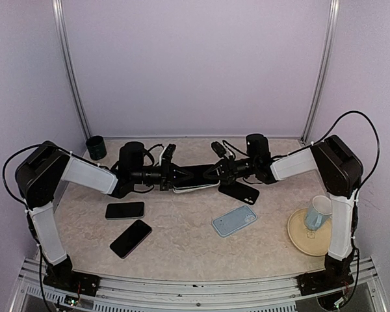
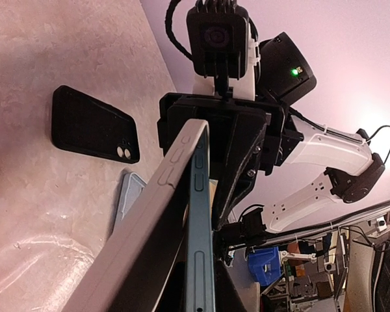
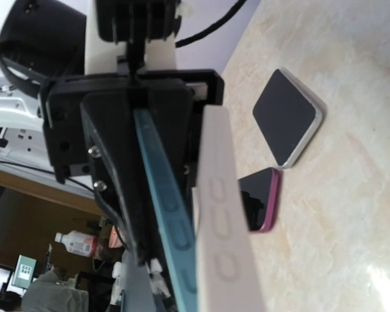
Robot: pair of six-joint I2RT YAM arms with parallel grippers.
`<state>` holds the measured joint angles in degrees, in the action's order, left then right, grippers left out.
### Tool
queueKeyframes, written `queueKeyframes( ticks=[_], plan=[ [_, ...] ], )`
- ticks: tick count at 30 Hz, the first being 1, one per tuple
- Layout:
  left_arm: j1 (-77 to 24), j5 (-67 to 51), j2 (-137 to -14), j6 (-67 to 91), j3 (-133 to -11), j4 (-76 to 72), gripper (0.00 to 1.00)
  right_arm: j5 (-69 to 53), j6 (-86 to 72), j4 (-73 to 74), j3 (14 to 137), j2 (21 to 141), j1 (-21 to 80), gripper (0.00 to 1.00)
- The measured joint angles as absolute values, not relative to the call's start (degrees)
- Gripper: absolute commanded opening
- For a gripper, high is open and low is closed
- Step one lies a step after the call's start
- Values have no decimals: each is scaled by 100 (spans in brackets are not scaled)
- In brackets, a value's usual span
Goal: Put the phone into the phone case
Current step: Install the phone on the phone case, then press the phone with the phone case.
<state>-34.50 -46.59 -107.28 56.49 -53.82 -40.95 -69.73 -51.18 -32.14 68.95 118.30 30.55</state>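
Both arms meet above the middle of the table, with the phone [image 1: 196, 173] edge-up between them. It has a dark face and a teal edge [image 2: 200, 214] [image 3: 166, 195]. The white phone case [image 1: 194, 189] [image 2: 143, 227] [image 3: 218, 195] lies against the phone's side, spreading from it toward my left gripper's end. My left gripper [image 1: 175, 177] [image 2: 196, 289] is shut on the phone's left end. From the other side, my right gripper [image 1: 213, 173] [image 2: 214, 127] [image 3: 201, 289] is closing over the phone and the case together.
Two dark phones [image 1: 125, 210] [image 1: 130, 238] lie front left. A light blue case [image 1: 234, 220] and a black case [image 1: 239, 192] [image 2: 94, 127] lie right of centre. A dark cup [image 1: 96, 147] stands back left. A mug [image 1: 318, 212] sits on a plate [image 1: 299, 242] at the right.
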Motion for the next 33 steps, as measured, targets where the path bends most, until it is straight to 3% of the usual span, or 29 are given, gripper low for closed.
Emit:
queueKeyframes(
  ticks=[8,17,22,33],
  plan=[
    [-3450,-4672,-10720,5649,-5393,-4132,28,-7144,-5505,-3715,6849,11839,3055,17],
    [-3444,-4698,-10626,5634,-5457,-4112,43,-7183,-6058,-4362,6726,11902,3052,10],
    [-3433,-4692,-10530,5610,-5470,-4003,61,-7185,-6370,-4781,6654,11972,3050,8],
    [-3286,-4270,-10003,5238,-5586,-2856,68,-7185,-6580,-5011,6619,12005,3000,6]
  ],
)
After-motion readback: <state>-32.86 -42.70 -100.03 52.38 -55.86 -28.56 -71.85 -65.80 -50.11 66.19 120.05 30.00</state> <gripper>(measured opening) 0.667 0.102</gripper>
